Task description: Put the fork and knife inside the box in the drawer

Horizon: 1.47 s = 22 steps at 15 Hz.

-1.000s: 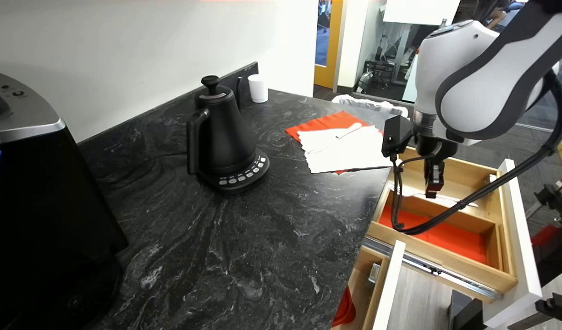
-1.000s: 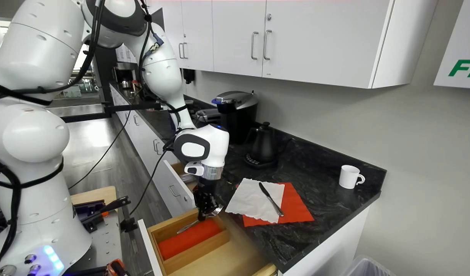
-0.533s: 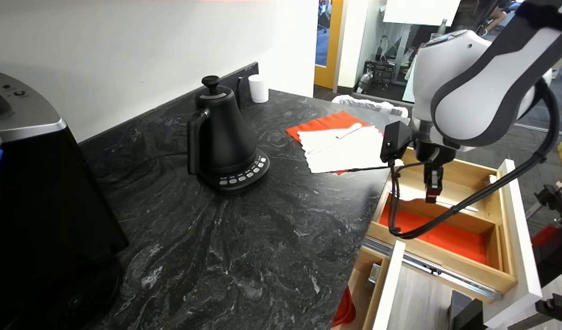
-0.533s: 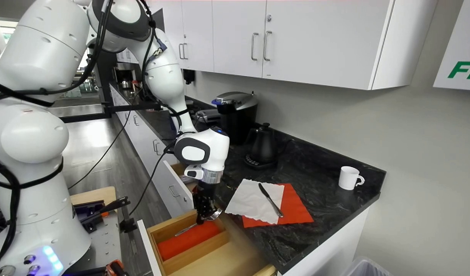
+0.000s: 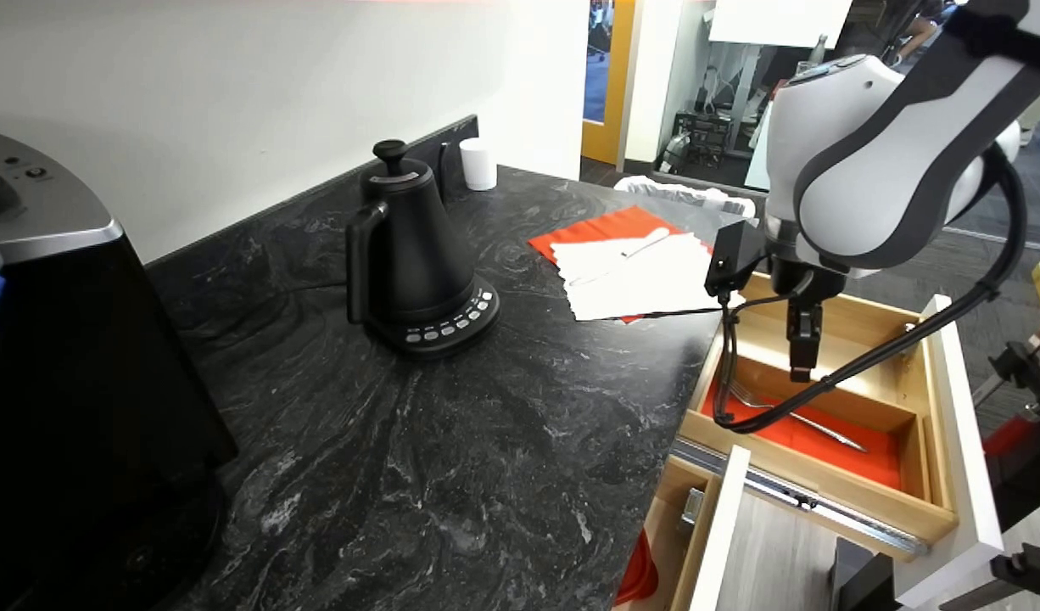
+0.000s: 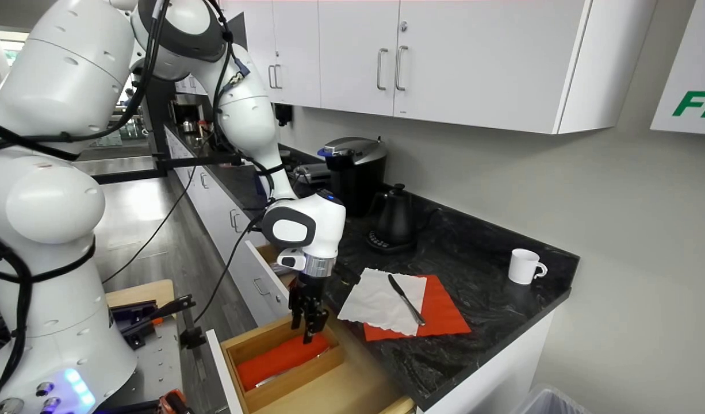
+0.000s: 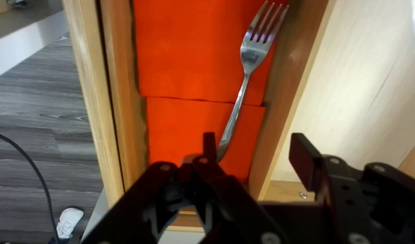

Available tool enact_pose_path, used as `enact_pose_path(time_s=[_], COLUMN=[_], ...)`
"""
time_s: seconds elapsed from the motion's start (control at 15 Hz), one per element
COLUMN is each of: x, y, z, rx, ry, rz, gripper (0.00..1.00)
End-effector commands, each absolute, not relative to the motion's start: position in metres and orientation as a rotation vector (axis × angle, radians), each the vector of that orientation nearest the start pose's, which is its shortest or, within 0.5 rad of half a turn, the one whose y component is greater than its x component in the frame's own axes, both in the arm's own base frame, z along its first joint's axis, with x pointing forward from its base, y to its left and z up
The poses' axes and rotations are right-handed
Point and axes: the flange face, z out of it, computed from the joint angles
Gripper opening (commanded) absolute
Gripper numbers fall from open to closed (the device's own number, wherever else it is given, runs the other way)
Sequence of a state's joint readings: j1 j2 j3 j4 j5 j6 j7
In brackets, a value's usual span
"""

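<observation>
The silvery fork [image 7: 241,89] lies slantwise on the red-orange bottom of the box [image 7: 183,57], its tines at the far end close to a side wall. The box sits inside the pulled-out drawer [image 5: 978,458]. Over the box hangs my gripper [image 7: 255,151], open, with nothing between its fingers; one finger covers the tip of the fork's handle in the wrist view. In an exterior view the gripper [image 6: 304,333] points downward just above the box. The knife [image 6: 405,299] rests on white paper on the dark counter.
A red napkin [image 6: 444,313] lies under the white sheet [image 6: 375,305]. A black kettle [image 5: 418,255] and a white mug [image 6: 524,265] stand on the counter. Another drawer [image 5: 715,535] stands partly pulled out beside this one. A cable loop [image 5: 910,335] hangs by the wrist.
A second ago the gripper was shut on the fork above the drawer. It has sunk slightly, then opened, and the fork has dropped into the box. The knife has not moved.
</observation>
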State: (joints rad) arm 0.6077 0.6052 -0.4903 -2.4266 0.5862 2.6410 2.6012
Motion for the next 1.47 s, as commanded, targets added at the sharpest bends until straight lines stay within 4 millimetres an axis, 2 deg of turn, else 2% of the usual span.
enact_pose_path(time_s=[0.0, 0.07, 0.2, 0.47, 0.6, 0.8, 1.0, 1.07, 1.4], x=[0.438, 0.441, 0.448, 0.454, 0.456, 0.460, 0.466, 0.469, 0.503], y=[-0.001, 0.001, -0.001, 0.007, 0.011, 0.019, 0.017, 0.011, -0.016], z=[0.104, 0.120, 0.147, 0.193, 0.208, 0.216, 0.216, 0.217, 0.224], rx=[-0.185, -0.184, -0.184, -0.152, -0.227, -0.429, -0.600, -0.605, -0.596], ry=[3.376, 3.360, 3.347, 3.341, 3.315, 3.234, 3.163, 3.154, 3.134], rz=[-0.033, -0.048, -0.079, -0.070, -0.134, -0.224, -0.426, -0.484, -0.512], gripper=[0.89, 0.97, 1.00, 1.00, 1.00, 1.00, 1.00, 1.00, 1.00])
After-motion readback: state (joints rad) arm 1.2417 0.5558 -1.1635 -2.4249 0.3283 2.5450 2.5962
